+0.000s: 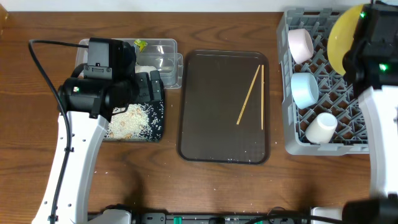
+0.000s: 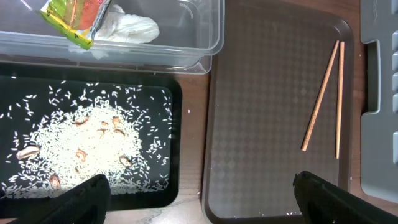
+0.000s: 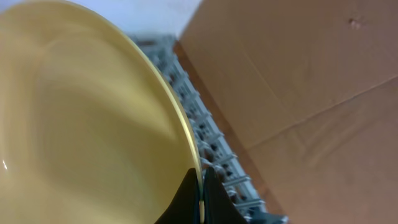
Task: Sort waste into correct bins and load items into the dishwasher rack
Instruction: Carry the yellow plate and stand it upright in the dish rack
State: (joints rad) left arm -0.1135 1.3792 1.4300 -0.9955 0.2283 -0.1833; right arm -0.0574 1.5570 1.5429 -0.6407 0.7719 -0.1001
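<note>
- Notably, the right tool (image 3: 200,186) is pressed together on the rim of the yellow plate (image 3: 81,124). It holds the plate on edge at the upper right of the overhead frame, over the far part of the grey rack (image 1: 292,134). An edge-on hold probably suits slotting the plate upright into the lattice.
- Left tool (image 2: 200,186): spread wide and holding nothing. It hangs above the seam between the black tray (image 2: 176,143) and the brown serving tray (image 2: 261,93).
- Rice (image 2: 93,143), mixed with a few brownish bits, lies heaped in the black tray, evidently the food-waste bin.
- Wrapper (image 2: 74,15) and crumpled white scrap (image 2: 130,28) lie touching in the clear tub (image 2: 208,37), above the black tray in the frame. Dry rubbish is thus kept apart from food.
- Pink bowl (image 1: 300,43), blue bowl (image 1: 305,88) and white cup (image 1: 321,127) form a column down the rack's left side. Each appears tipped, presumably for draining.
- Chopsticks (image 2: 320,96) lie on the serving tray, nearly meeting at their upper ends, and are not yet loaded. The tray rests on the wooden counter (image 1: 217,25) between bins and rack.
- Writing: the wrapper's green, yellow and red print is too crumpled to read. No brand or label is legible elsewhere.
</note>
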